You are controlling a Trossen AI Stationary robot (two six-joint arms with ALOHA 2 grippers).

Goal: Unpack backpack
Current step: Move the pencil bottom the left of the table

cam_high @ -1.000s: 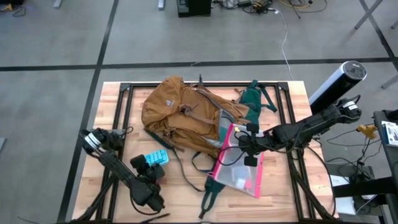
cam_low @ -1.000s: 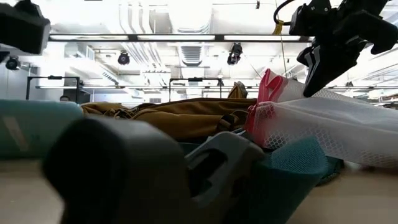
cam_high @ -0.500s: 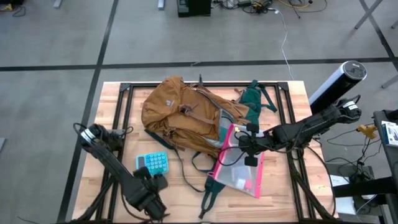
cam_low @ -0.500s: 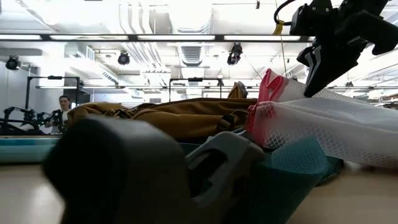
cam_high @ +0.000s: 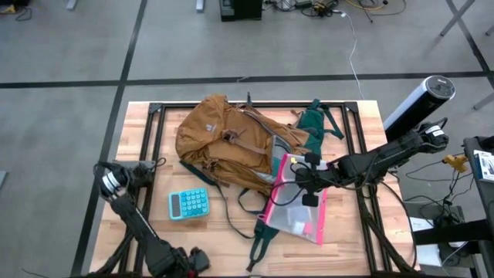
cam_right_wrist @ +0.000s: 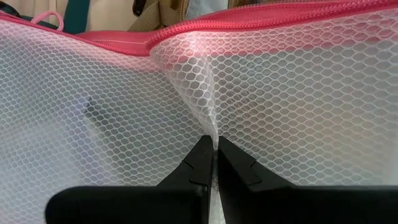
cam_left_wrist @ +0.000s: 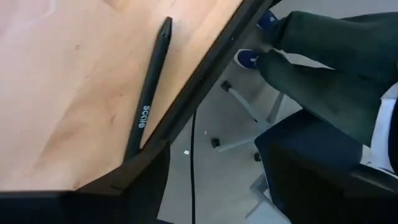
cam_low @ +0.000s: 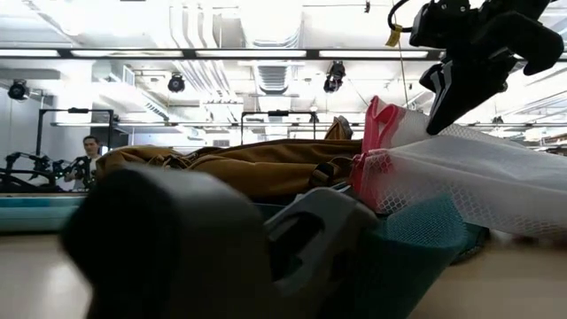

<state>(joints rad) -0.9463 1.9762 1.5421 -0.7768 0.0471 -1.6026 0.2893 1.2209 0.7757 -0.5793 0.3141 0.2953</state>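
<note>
Backpack (cam_high: pixel 228 143) lies mid-table. The right wrist view shows the right gripper (cam_right_wrist: pixel 213 167) pinching the pouch's mesh (cam_right_wrist: pixel 280 106). A calculator (cam_high: pixel 189 204) sits nearby; the left gripper (cam_high: pixel 185 262) stands partly open.

Pouch: a white honeycomb-mesh pouch with a pink zip edge (cam_right_wrist: pixel 280 93) is filling almost the whole view.
Right gripper: the dark two-finger right gripper (cam_right_wrist: pixel 213 163) is pinching a raised fold of the mesh, its fingertips (cam_right_wrist: pixel 200 160) pressing together.
Zip pull: a pink cord loop (cam_right_wrist: pixel 48 17) is lying by the zip.
</note>
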